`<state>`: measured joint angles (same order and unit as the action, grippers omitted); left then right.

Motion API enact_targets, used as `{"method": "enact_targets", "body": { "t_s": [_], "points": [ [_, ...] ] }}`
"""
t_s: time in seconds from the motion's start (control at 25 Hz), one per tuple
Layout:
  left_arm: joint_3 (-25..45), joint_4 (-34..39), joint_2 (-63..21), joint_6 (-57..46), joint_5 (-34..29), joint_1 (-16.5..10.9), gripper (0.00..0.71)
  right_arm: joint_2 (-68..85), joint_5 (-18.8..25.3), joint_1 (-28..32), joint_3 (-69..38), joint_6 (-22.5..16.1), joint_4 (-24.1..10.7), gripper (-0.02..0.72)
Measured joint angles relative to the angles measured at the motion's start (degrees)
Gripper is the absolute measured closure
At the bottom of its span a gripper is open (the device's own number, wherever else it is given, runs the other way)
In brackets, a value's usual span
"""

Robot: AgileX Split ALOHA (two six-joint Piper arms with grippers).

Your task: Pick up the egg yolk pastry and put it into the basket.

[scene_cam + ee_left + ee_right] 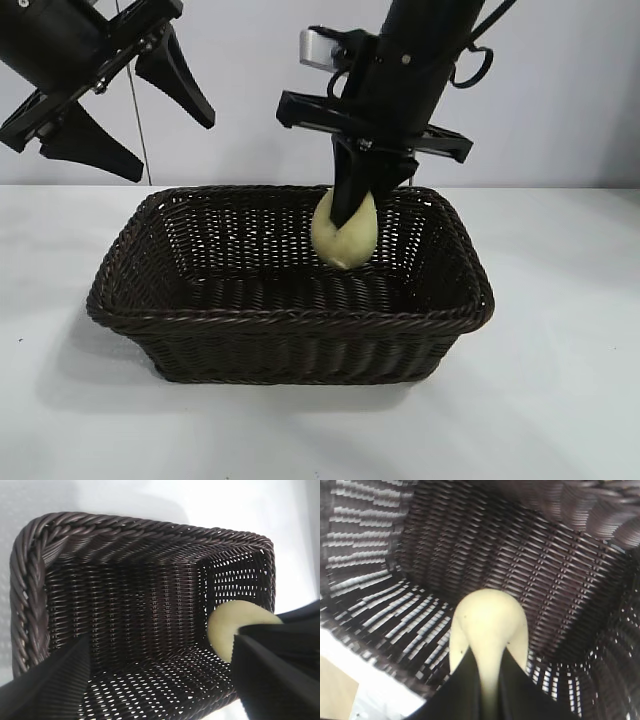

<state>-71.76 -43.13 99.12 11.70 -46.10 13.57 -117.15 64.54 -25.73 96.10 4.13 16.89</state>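
From outside the rig, you see your right gripper (347, 222) pointing steeply down over the basket (290, 322), its jaws pinched tight on the egg yolk pastry (345, 238). The pastry bulges out on both sides of the fingers and hangs inside the basket, below the far rim, nearer the front wall and toward the right arm's side, clear of the woven floor. Your left gripper (130, 115) is parked up and off to the other side, above the basket's corner, jaws spread wide with nothing between them. In the left wrist view, you look past those two spread fingers (50, 685) down into the basket (30, 595); the pastry (225, 627) shows beyond them near the far end wall, partly hidden by one finger. In the right wrist view, the pastry (487, 625) sits squeezed between the right fingertips (462, 685), directly ahead of the tool, with the basket's floor and walls (530, 565) all around it.
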Motion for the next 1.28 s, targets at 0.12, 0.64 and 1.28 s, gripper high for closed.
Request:
{"method": "enact_targets", "body": {
  "t_s": [0.12, 0.64, 1.28],
  "points": [
    [0.0, 0.0, 0.0, 0.0, 0.0, 0.0, 0.145, -0.71, -0.83, 0.0, 0.0, 0.0, 0.0, 0.667],
    [0.0, 0.0, 0.0, 0.0, 0.0, 0.0, 0.145, -0.71, 0.42, 0.0, 0.0, 0.0, 0.0, 0.161],
    [0.0, 0.0, 0.0, 0.0, 0.0, 0.0, 0.145, 7.13, 5.03, 12.39, 0.0, 4.54, 0.23, 0.144]
  ]
}}
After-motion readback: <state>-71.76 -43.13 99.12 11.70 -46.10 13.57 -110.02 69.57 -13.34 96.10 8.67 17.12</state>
